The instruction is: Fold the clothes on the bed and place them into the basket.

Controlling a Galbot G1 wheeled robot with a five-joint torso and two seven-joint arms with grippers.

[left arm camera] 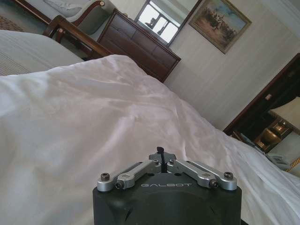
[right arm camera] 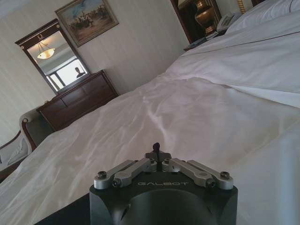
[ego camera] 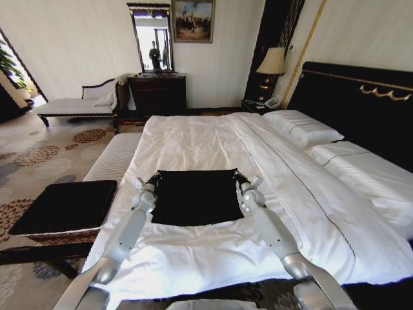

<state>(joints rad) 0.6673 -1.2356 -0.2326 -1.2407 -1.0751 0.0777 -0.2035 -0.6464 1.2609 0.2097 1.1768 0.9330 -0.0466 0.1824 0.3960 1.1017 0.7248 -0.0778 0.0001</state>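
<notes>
On the white bed [ego camera: 213,139], the black top [ego camera: 195,196] has its far edge held up taut near the foot edge. The left gripper [ego camera: 153,177] pinches its far left corner and the right gripper [ego camera: 239,176] its far right corner, both closed on the fabric. The black-topped wicker basket [ego camera: 64,208] sits beside the bed's left side.

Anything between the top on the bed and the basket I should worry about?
Nothing visible. The black top is on the bed, its far edge held up; the basket sits off its left side with only my left arm, sheet and the bed's edge between.
</notes>
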